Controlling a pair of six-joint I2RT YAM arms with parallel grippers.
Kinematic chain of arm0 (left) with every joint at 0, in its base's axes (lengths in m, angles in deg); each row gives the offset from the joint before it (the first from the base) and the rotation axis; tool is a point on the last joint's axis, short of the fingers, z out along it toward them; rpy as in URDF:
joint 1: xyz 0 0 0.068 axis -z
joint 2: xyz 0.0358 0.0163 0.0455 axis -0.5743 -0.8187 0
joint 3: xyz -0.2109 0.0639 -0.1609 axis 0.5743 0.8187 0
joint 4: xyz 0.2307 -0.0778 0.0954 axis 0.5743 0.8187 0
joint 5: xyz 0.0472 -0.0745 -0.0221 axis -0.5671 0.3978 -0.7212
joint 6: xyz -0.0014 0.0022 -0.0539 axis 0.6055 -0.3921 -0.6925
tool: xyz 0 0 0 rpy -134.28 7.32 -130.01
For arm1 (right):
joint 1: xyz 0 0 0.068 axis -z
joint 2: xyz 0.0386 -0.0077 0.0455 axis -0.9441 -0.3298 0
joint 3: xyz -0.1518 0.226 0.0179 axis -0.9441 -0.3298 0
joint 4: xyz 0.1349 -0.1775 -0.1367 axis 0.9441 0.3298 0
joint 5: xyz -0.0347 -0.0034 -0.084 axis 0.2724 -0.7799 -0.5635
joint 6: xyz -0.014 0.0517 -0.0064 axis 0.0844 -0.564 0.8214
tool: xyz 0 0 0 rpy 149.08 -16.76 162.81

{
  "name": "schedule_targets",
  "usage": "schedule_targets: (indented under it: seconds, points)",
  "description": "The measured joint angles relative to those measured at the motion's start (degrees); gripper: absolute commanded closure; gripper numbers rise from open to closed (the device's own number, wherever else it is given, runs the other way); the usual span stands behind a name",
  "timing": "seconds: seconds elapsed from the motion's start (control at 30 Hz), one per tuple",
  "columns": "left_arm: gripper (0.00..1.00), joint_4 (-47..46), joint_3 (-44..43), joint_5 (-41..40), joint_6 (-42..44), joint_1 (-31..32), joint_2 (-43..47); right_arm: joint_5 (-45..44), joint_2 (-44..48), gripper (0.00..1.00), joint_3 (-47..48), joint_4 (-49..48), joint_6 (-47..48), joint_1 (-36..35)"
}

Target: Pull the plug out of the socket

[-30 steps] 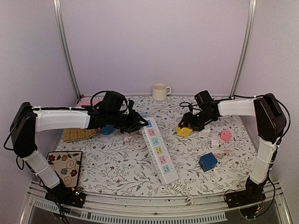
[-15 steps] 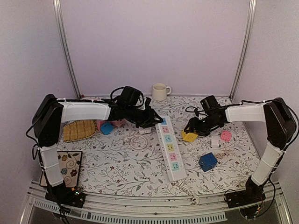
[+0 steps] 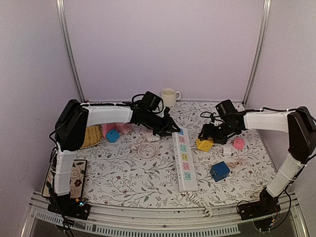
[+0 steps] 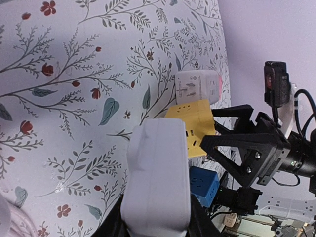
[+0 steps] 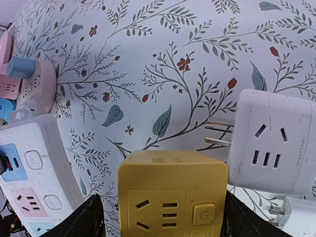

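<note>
Clamping the power strip's (image 3: 184, 157) far end is the left hand (image 3: 173, 130).

The white power strip (image 4: 158, 168) fills the foreground, a yellow cube adapter (image 4: 195, 123) just beyond it.

Loose yellow plug cube (image 3: 204, 144), beside white strip (image 3: 184, 160)

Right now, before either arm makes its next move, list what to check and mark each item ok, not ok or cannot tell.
1. Yellow cube out of the power strip: ok, lies on the table beside it.
2. Left tool gripping the power strip: ok, shut on its far end.
3. Right tool open: ok, jaws stand parted either side of the cube.
4. Room beside the cube: not ok, a white cube sits close alongside.
</note>
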Motion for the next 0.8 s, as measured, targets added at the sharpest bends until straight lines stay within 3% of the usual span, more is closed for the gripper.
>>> schedule_targets:
  seconds: [0.37,0.8]
  points:
    - [0.41,6.7,-3.0,-1.0,5.2,0.0,-2.2,-1.8,2.4,0.14,1.0,2.7,1.0,0.0]
    - [0.35,10.7,-4.8,-4.6,8.2,0.0,-1.4,-2.9,5.1,0.09,2.2,4.0,1.7,0.0]
